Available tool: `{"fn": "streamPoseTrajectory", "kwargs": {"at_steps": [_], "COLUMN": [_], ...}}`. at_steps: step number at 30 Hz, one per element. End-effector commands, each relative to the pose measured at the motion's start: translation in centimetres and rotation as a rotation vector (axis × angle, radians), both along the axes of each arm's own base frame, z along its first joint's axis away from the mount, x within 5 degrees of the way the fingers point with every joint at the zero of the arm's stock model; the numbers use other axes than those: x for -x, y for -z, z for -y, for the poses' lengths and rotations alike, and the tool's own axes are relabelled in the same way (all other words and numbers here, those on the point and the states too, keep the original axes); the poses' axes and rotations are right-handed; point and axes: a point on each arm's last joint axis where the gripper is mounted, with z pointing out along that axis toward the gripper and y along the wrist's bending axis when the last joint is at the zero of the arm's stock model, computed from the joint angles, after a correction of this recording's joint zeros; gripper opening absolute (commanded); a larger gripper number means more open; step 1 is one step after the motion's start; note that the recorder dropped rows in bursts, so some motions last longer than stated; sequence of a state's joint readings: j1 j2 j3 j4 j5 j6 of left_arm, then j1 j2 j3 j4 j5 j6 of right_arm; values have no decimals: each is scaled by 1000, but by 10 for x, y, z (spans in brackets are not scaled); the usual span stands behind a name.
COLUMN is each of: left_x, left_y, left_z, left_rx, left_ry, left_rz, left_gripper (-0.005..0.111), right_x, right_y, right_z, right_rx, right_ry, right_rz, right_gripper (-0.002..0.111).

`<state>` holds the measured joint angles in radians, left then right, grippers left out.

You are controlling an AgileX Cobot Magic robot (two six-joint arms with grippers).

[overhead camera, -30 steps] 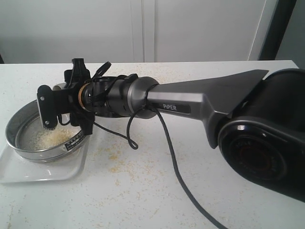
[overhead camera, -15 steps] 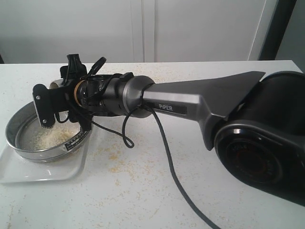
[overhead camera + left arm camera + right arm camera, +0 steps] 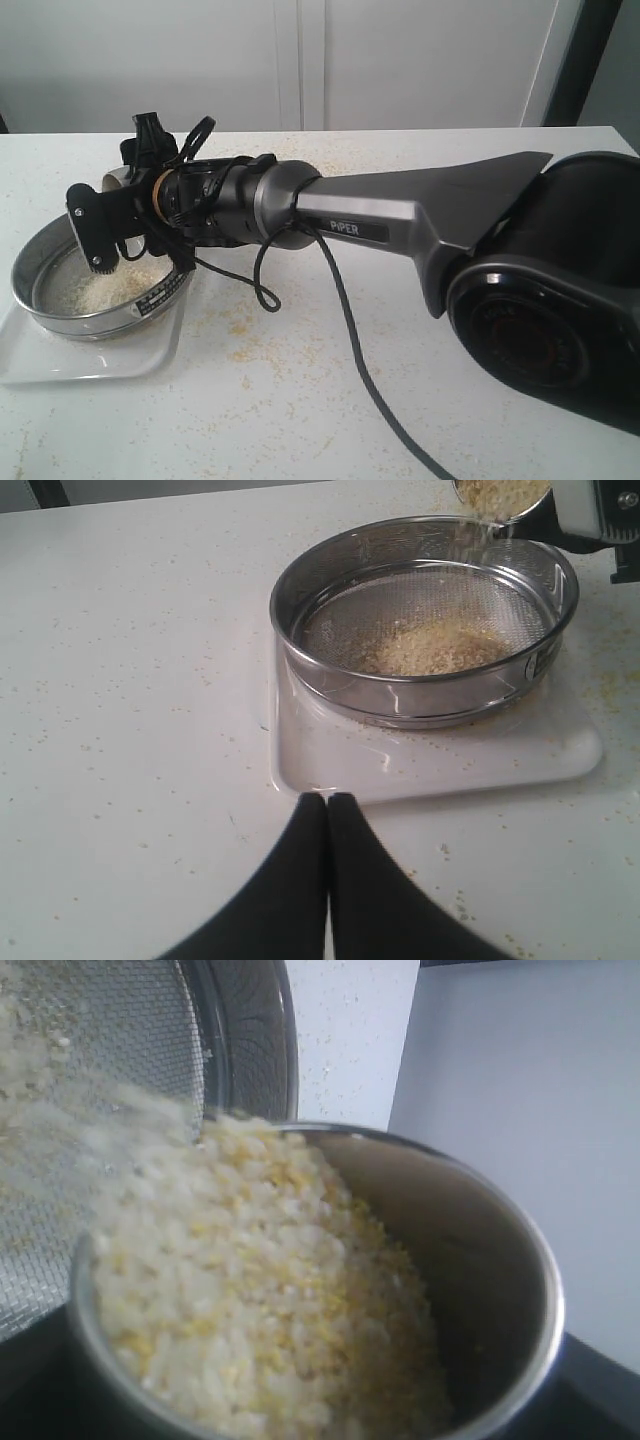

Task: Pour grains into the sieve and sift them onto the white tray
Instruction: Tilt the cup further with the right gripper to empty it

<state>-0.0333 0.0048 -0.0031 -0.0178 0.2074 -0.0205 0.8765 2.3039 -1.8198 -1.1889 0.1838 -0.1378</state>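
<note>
Right gripper (image 3: 103, 205): I see it clamped round the steel cup (image 3: 118, 182), shifted slightly left over the sieve (image 3: 300, 590) since a second ago.
Grains (image 3: 435, 645): spilling from the tipped cup, heaped on the mesh.
Sieve: sits on the white tray (image 3: 420, 765) at the left, unmoved.
Left gripper (image 3: 327, 802): fingers pressed together, empty, just near of the tray.

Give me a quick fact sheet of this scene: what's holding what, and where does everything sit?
Right gripper: shut on a steel cup, tipped over the sieve
Cup contents: mixed white and yellow grains, some spilling out
Sieve position: resting on the white tray, with a heap of grains on its mesh
Left gripper: shut, empty, hovering over the table short of the tray
Tabletop: white, sprinkled with stray yellow specks
</note>
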Motion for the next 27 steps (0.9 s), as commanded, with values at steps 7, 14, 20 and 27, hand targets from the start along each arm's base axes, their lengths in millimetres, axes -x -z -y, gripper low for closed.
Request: {"fn": "streamPoseTrajectory", "kwargs": {"at_steps": [7,14,20,27], "left_x": [0,0,0,0], "left_y": [0,0,0,0], "left_z": [0,0,0,0], "left_rx": [8,8,8,8], "left_ry": [2,2,2,2], "left_rz": [5,5,5,5], "left_gripper": [0,0,0,0], "right_x": [-2,3,4,6], "right_y": [-7,-8,-8,-8], "right_z": [2,-2,-3,-4], "right_rx": [33,54,61,96], "right_ry": [11,4,9,18], "right_rz": [48,66,75,103], "right_gripper": [0,0,0,0]}}
